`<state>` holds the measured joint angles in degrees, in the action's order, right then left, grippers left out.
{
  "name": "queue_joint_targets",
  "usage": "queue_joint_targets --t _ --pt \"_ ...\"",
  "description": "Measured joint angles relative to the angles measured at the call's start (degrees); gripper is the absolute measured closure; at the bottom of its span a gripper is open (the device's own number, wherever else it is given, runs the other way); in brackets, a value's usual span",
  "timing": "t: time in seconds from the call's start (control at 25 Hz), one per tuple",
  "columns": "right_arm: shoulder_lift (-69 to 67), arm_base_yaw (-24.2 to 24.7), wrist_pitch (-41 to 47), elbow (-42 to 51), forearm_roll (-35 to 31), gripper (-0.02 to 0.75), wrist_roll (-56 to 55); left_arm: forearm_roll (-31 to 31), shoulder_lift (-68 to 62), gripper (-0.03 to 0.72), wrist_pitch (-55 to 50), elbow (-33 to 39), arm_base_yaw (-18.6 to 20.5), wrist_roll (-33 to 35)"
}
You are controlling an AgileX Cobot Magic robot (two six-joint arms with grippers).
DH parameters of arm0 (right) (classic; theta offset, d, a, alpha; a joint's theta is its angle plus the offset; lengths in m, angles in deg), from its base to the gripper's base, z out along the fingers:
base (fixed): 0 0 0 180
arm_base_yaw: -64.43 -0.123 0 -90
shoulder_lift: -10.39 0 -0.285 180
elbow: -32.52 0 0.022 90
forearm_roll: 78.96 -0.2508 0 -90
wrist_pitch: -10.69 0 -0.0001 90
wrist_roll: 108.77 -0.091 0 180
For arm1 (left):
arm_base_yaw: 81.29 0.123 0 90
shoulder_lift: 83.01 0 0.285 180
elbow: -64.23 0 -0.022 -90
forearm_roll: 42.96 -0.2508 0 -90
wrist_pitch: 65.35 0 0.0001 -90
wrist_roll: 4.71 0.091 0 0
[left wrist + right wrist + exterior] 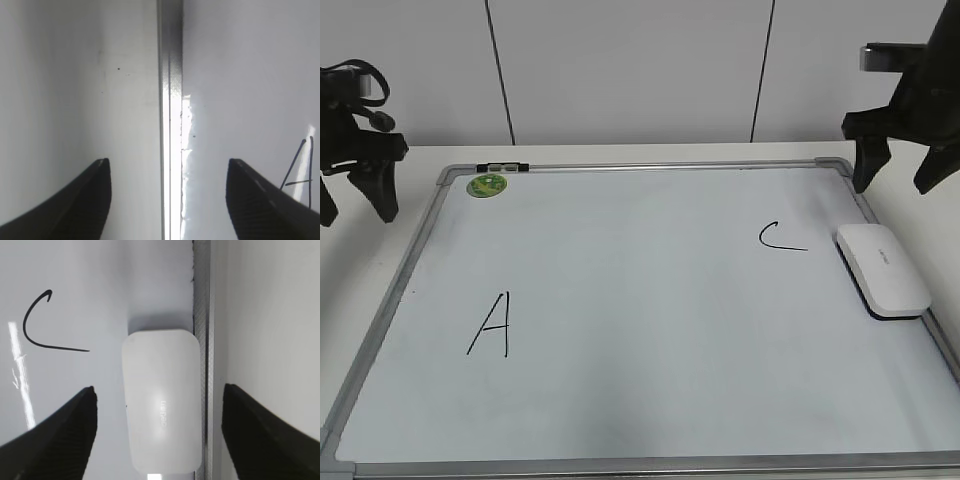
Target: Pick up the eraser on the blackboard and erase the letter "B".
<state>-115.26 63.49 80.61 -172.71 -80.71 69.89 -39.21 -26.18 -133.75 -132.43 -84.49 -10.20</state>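
Observation:
The blackboard (650, 290) is a white board in a silver-grey frame, lying flat on the table. It bears a black letter A (490, 325) at the left and a black letter C (780, 238) at the right. No letter "B" shows on it. The white eraser (882, 269) lies by the board's right frame edge, next to the C; it also shows in the right wrist view (161, 400). My right gripper (898, 172) is open and hovers above the eraser, apart from it. My left gripper (358, 200) is open and empty above the board's left frame (170, 120).
A round green magnet (487, 184) and a small black-and-grey clip (504, 166) sit at the board's far left corner. White wall panels stand behind the table. The A also shows in the left wrist view (300, 175), and the C in the right wrist view (45, 325).

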Motion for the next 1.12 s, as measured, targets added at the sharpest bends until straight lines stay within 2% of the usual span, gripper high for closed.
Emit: queue_joint_targets --t 0.24,0.4,0.64,0.88,1.12 --pt "9.7 -0.3 0.0 9.9 0.1 0.176 -0.1 -3.0 8.8 0.147 0.9 1.9 -0.5 -2.0" --pt "18.0 -1.8 -1.8 19.4 0.2 0.178 -0.4 -3.7 16.6 0.147 1.5 6.9 -0.7 -2.4" --pt "28.9 -4.7 -9.7 30.8 0.2 0.178 -1.1 -5.0 28.5 0.146 5.1 19.5 -2.1 -2.5" --pt "34.9 -4.9 -11.6 36.8 0.2 0.18 -1.8 -6.8 43.2 0.146 9.1 35.0 -2.4 -2.5" --pt "42.2 -5.0 -11.9 44.3 0.2 0.181 -1.8 -7.2 60.0 0.146 12.4 46.7 -2.4 -2.5"
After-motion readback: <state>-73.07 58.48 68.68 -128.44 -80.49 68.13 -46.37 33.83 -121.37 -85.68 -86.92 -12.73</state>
